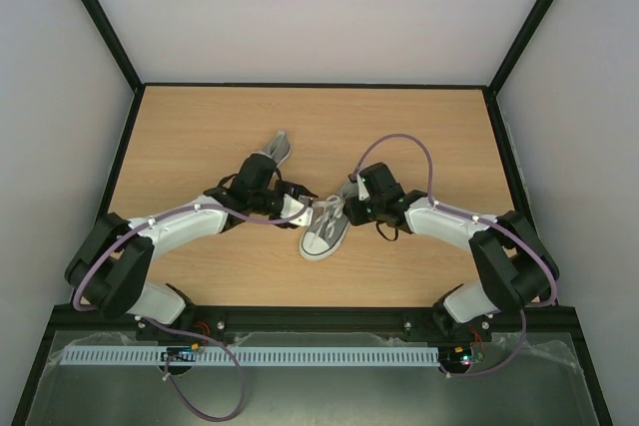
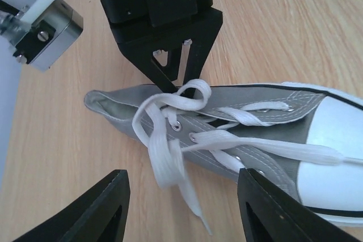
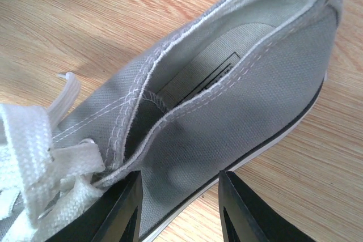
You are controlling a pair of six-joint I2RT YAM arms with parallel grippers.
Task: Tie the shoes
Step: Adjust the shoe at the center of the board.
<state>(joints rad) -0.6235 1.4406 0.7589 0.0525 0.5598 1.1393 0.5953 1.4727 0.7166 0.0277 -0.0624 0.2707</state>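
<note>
left gripper [image 2: 182,178] spread wide, holding nothing, over loose laces [image 2: 165,160] | right gripper [image 2: 181,86] fingers close-set at the collar's lace loop, grasp cannot be told | shoe [image 1: 324,232] mid-bench, toe toward near edge | second shoe [image 1: 279,148] just beyond, toward far edge

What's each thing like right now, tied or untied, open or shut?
near shoe, untied, white laces loose.
far shoe, mostly hidden, cannot tell.
left gripper, open, pointing at the near shoe.
right gripper, straddling the near shoe's grey wall; grip unclear.
</note>
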